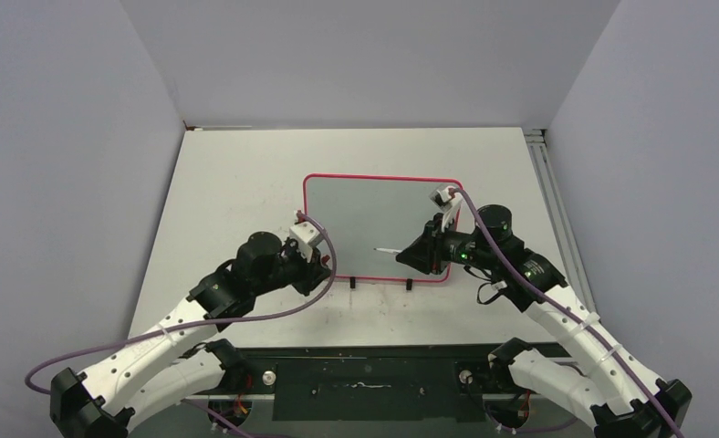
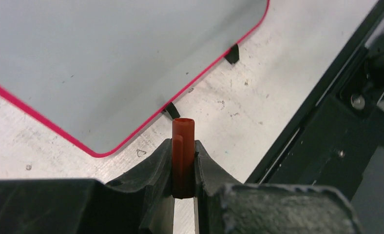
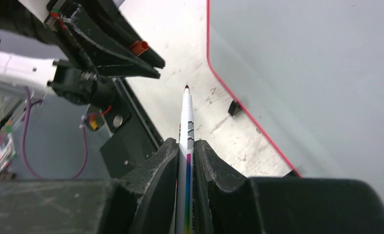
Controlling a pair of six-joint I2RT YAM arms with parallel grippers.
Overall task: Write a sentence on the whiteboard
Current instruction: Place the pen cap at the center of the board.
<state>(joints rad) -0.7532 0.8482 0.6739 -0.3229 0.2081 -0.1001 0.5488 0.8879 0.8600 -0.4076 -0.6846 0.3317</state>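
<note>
R jaws grip marker [image 3: 186, 122] by whiteboard [image 1: 374, 210], L jaws grip red cap [image 2: 183, 156].

Your tally at the tabletop [image 1: 237, 182], one surface: two arms, the left arm [image 1: 155, 342] and the right arm [image 1: 579, 333], and two claws, the left claw [image 2: 183, 145] and the right claw [image 3: 186, 142]. One whiteboard [image 1: 374, 219], pink-red framed, stands on two black feet, the left foot [image 1: 352, 283] and the right foot [image 1: 409, 284]. You have one uncapped marker [image 3: 186, 122] and one red-brown marker cap [image 2: 183, 161]. Two purple cables, the left cable [image 1: 246, 318] and the right cable [image 1: 495, 245], trail one per arm.
</note>
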